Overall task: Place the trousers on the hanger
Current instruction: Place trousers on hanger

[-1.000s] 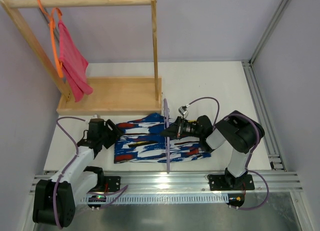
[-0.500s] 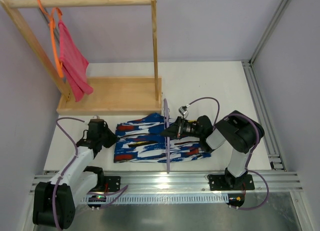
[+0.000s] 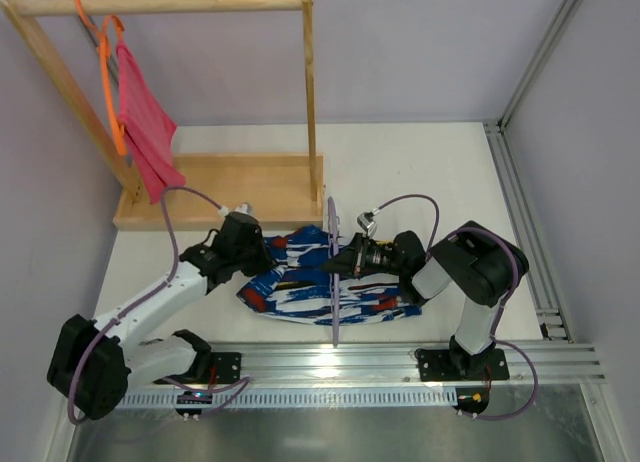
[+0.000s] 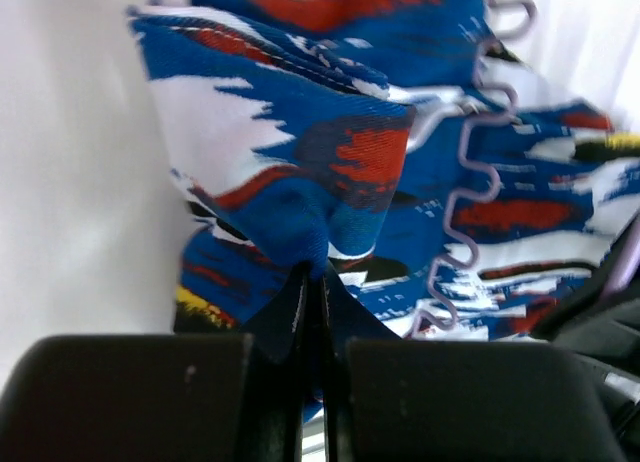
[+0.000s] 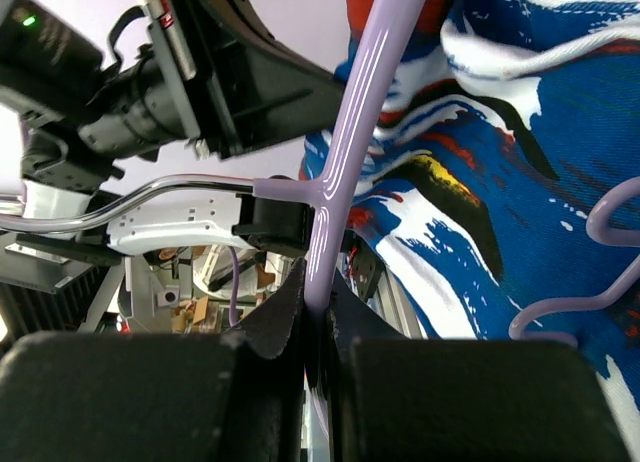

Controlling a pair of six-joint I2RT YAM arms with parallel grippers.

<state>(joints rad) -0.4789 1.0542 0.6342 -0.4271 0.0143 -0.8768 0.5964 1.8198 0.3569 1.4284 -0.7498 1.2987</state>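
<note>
The trousers (image 3: 300, 287), in a blue, white, red and black print, lie bunched on the white table and pass under the pale lavender hanger (image 3: 333, 302). The hanger stands on edge across them. My left gripper (image 3: 262, 254) is shut on a fold of the trousers (image 4: 300, 152) at their left end, and the cloth peaks up between the jaws (image 4: 312, 274). The hanger's ridged arm (image 4: 468, 192) runs just beyond that fold. My right gripper (image 3: 340, 265) is shut on the hanger (image 5: 355, 112) below its metal hook (image 5: 170, 194), with the trousers (image 5: 500, 182) beside it.
A wooden clothes rack (image 3: 220, 192) stands at the back left. An orange hanger (image 3: 108, 82) with a pink-red cloth (image 3: 145, 132) hangs on its rail. An aluminium rail (image 3: 330, 362) borders the near edge, and another rail (image 3: 525, 232) the right side.
My left gripper has shut on the trousers' left end and moved right toward the hanger, bunching the cloth. The right arm and hanger have stayed still.
</note>
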